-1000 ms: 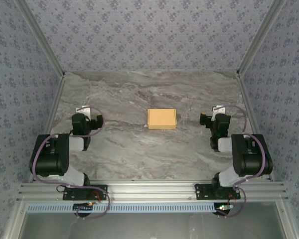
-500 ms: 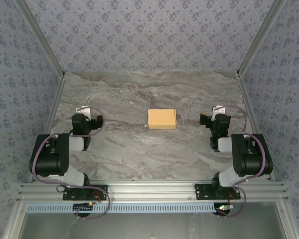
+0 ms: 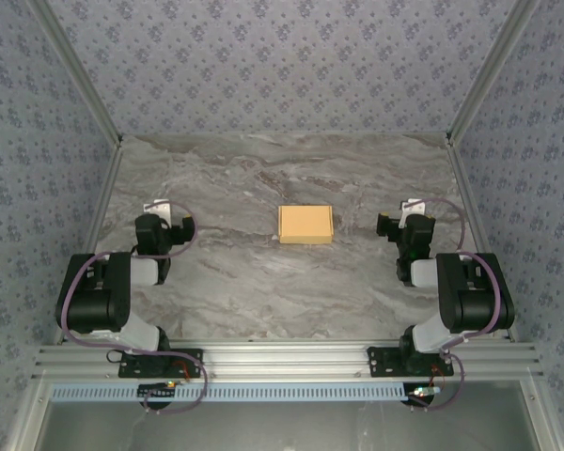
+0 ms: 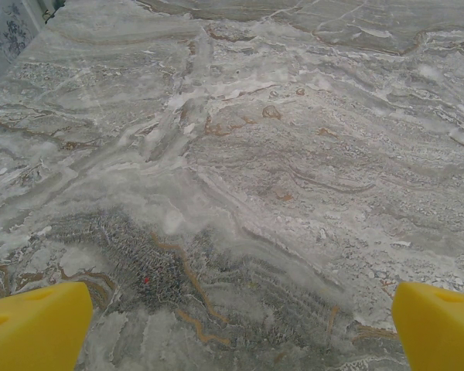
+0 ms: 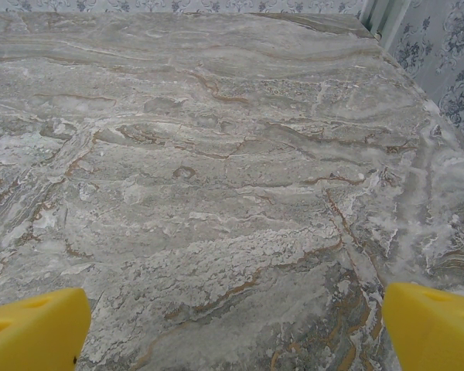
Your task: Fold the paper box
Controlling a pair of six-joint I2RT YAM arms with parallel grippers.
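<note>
Paper box (image 3: 305, 224) lies flat and closed near the middle of the marble table (image 3: 263, 282), its long axis running left to right and its edges about square to the table's sides. Which end is the front cannot be told. Left gripper (image 3: 160, 209) and right gripper (image 3: 412, 207) flank it, well apart from it, each with yellow fingers (image 4: 35, 328) spread wide over bare marble, holding nothing.
</note>
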